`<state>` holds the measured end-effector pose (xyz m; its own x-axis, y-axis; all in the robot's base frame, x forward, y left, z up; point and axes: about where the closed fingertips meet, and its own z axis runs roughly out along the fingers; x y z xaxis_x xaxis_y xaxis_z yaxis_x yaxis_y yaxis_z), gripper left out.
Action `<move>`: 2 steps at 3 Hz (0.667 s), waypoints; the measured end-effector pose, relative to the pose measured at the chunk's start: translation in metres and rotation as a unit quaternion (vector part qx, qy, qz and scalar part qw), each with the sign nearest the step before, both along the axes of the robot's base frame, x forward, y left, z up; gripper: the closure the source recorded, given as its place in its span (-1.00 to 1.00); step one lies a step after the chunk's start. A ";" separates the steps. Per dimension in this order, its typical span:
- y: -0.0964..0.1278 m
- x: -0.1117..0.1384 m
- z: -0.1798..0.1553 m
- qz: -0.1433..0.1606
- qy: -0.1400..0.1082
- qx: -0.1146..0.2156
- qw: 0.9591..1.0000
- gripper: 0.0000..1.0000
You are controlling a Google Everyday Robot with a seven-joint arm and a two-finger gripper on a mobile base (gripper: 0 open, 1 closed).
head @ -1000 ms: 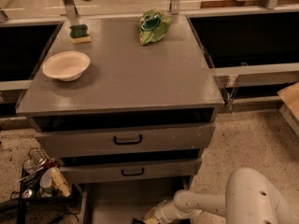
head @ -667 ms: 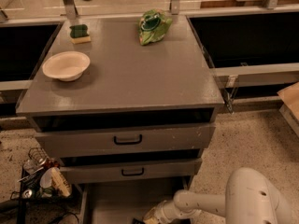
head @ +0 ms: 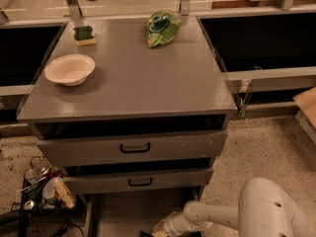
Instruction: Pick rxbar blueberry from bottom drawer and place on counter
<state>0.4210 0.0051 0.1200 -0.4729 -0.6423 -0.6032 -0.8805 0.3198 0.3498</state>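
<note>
**Camera view: placement and reasons**

- The counter (head: 148, 83) carries a pale bowl (head: 69, 69) at the left, a green-and-yellow sponge (head: 84, 35) at the back left and a green bag (head: 162, 27) at the back centre. The front and right of the counter are bare, so in my judgement there is ample room to set the bar down.
- The two black-handled drawers (head: 134, 148) are only slightly out. The bottom drawer (head: 123, 212) is pulled well forward, exposing its plain grey floor to a reach from above.
- The white arm (head: 222, 214) enters from the lower right and bends down over the drawer's right wall. Its gripper (head: 158, 229) is low inside the drawer at the picture's bottom edge, a posture that suits a pick from the drawer floor.
- Whether the gripper is released or clenched cannot be told.
- The rxbar blueberry is not plainly identifiable. A dark patch (head: 146, 234) just beside the gripper's tip may be it, but it is cut off by the frame. No bar lies on the counter, so the placing step is judged not yet done.
- A wire basket (head: 42, 186) of clutter stands on the floor to the left, well apart from the arm.

**Change against the earlier frame**

- Almost none. The arm keeps the same bend and reach, the gripper remains down in the drawer, and the counter items and drawers have not shifted.
</note>
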 end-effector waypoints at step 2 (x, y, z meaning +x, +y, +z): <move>0.000 0.000 0.000 0.000 0.000 0.000 1.000 -1.00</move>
<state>0.4208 0.0052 0.1199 -0.4729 -0.6423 -0.6031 -0.8805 0.3196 0.3501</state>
